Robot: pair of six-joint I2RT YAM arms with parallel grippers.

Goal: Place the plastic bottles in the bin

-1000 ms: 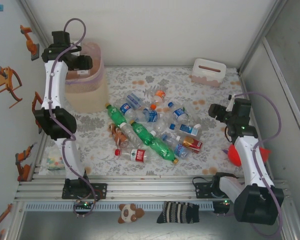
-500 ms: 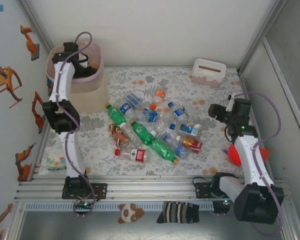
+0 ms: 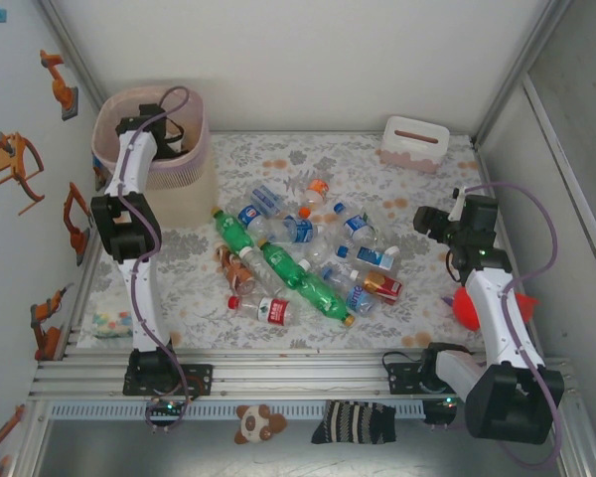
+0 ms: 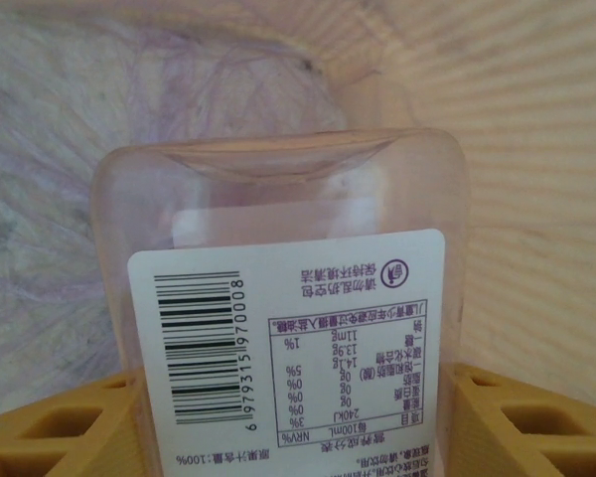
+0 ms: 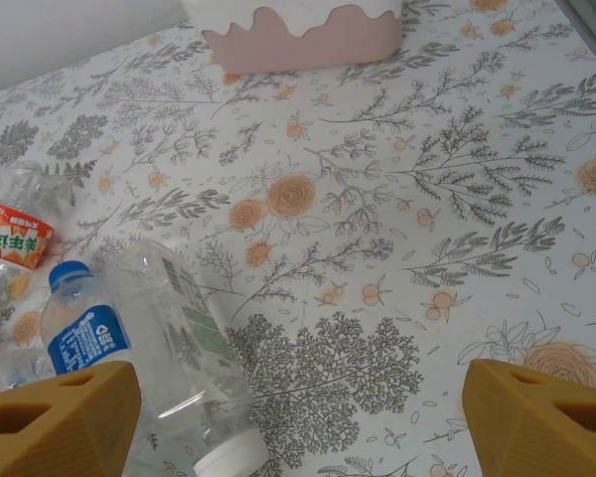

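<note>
Grasping state, left gripper (image 3: 167,124): opening around a clear bottle (image 4: 298,298), with the yellow fingers (image 4: 521,427) at its two sides.
Clear bottle, markings: white label with a barcode and a printed table, facing the left wrist camera; the body is squarish.
Clear bottle, location: inside the mouth of the bin (image 3: 184,189), with the pink liner (image 4: 89,149) behind and around it; whether it touches the liner cannot be told.
Bin, location: upright at the far left corner of the table (image 3: 278,159), beside the left arm.
Right gripper (image 5: 298,427), state: jaws spread wide with nothing between them; the table's floral surface lies below.
Right gripper, location: to the right of the bottle pile and apart from it.
Plastic bottles (image 3: 298,260), location: lying in a loose pile at the table's centre, close beside the bin; three green bottles (image 3: 313,286) lie diagonally among the clear ones.
Right wrist view, nearest items: a white-capped bottle (image 5: 179,348) on its side just beside the finger at the view's left, with a blue-capped bottle (image 5: 79,333) right beside it.
Red carton (image 3: 383,287): at the pile's right edge.
White box (image 3: 414,142): at the far right of the table, slot facing up.
</note>
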